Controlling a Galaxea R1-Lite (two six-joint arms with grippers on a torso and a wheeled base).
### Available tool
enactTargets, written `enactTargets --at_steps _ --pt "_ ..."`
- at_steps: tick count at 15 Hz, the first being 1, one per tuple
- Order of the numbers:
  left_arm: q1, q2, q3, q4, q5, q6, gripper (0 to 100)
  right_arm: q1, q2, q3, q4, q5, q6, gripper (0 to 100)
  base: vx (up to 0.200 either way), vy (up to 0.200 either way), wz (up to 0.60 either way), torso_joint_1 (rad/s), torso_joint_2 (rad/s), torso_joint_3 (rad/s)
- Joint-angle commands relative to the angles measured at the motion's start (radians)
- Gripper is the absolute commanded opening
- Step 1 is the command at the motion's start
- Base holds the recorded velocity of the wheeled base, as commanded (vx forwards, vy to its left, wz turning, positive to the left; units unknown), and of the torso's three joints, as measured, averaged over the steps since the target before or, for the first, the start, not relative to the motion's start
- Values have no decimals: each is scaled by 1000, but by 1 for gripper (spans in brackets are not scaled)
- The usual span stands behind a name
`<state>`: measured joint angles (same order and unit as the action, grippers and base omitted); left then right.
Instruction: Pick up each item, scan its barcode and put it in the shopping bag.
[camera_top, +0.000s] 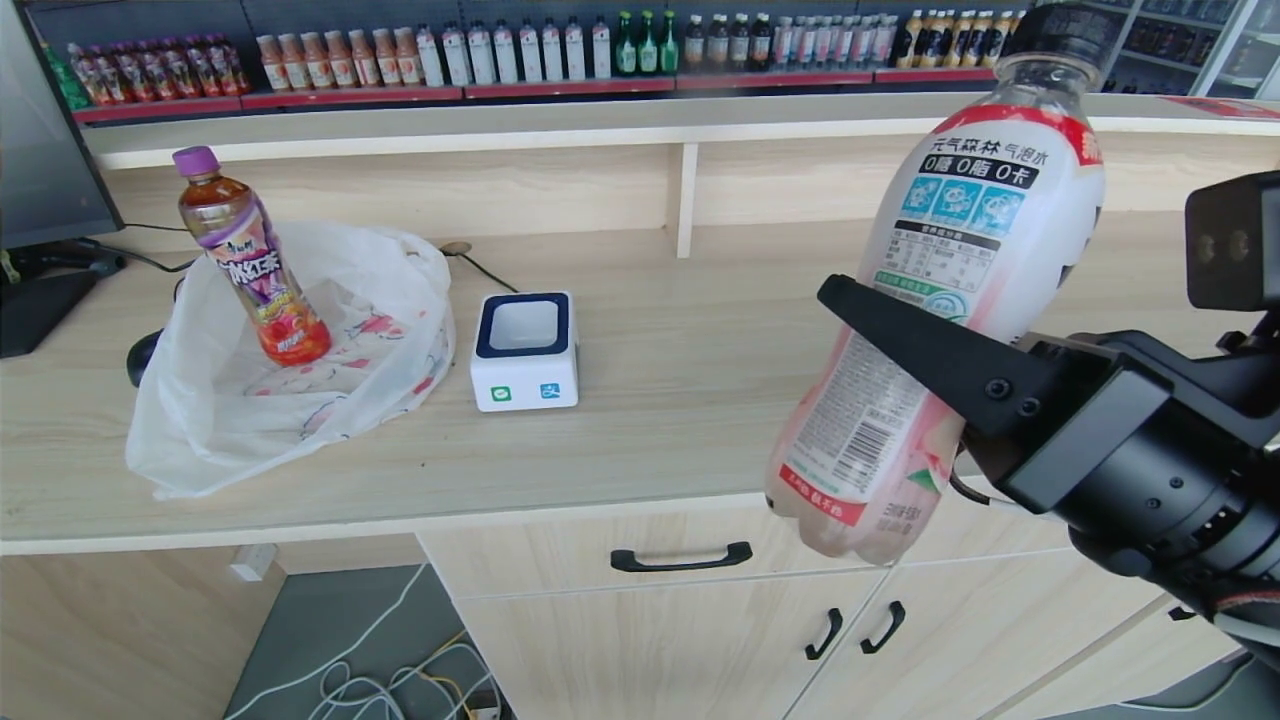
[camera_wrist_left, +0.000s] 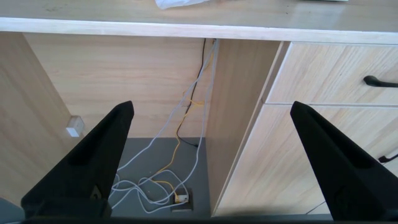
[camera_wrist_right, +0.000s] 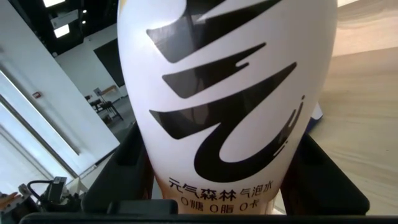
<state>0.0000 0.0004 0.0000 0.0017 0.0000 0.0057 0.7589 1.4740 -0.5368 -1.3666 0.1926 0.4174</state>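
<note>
One tea bottle (camera_top: 255, 270) sits in the shopping bag (camera_top: 220, 420) at 9 o'clock of the scanner (camera_top: 525, 350); right pincer (camera_top: 905, 340) is clamped on the pink bottle (camera_top: 985, 200), aloft at 4 o'clock; left pincer (camera_wrist_left: 211, 106) gapes apart; we'd say scanning's next, barcode facing the scanner.
</note>
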Motion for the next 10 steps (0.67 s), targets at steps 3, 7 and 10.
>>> enactTargets --at_steps 3,7,10 --pt "0 0 0 0 0 0 100 -1 -12 6 0 1 1 0 0 0 0 0 0 0" --pt "0 1 0 0 0 0 100 -1 -14 5 0 1 -2 0 0 0 0 0 0 0" --pt "0 1 0 0 0 0 100 -1 -14 -2 0 2 -2 0 0 0 0 0 0 0"
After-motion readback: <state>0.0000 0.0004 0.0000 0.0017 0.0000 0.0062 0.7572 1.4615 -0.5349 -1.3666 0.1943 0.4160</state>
